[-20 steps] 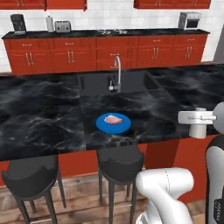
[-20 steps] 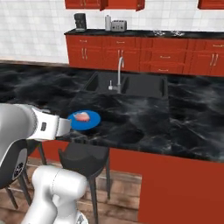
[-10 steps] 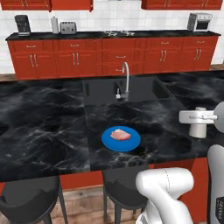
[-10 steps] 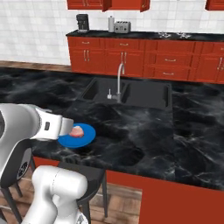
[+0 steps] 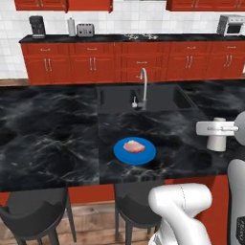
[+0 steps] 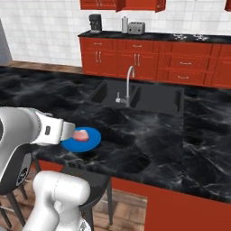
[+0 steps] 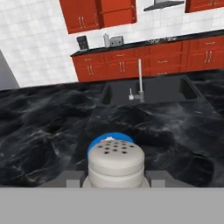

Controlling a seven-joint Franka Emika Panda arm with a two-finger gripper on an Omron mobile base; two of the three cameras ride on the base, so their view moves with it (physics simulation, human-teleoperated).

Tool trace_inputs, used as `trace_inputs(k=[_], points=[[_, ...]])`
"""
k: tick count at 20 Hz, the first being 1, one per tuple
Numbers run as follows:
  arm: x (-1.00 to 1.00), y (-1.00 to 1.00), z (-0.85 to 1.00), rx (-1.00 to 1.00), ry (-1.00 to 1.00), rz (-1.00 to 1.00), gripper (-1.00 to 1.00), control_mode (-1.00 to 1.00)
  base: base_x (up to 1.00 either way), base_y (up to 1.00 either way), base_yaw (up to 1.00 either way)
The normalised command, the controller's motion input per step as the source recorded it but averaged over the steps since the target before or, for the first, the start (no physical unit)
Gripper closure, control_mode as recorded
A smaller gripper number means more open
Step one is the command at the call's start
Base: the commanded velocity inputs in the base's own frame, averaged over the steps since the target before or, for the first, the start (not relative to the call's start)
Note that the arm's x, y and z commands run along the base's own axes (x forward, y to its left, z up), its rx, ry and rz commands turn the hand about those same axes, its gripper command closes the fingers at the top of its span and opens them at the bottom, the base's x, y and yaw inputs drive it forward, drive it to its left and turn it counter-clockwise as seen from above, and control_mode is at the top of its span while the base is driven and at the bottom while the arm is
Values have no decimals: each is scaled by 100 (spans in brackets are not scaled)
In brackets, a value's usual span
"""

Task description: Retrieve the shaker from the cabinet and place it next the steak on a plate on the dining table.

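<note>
The jaws were closed on the shaker, gripping it at either side near its top; in the hand view its pale perforated cap stood upright between them, above the dark marble surface; in the left base view the shaker hung at the right, over the near edge of that surface, well apart from the blue plate; the steak lay flat on the plate; the sink with its faucet sat beyond the plate.
</note>
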Motion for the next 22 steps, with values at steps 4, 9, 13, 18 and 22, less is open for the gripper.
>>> trace_inputs(k=[4, 9, 13, 18, 22], points=[[0, 0, 0, 0, 0, 0, 100, 100, 70, 0, 27], [63, 0, 0, 0, 0, 30, 100, -100, 0, 0, 0], [21, 0, -4, 0, -17, 39, 100, -100, 0, 0, 0], [14, 0, -14, 0, -23, 40, 100, -100, 0, 0, 0], [21, 0, -40, 0, -4, 35, 100, -100, 0, 0, 0]])
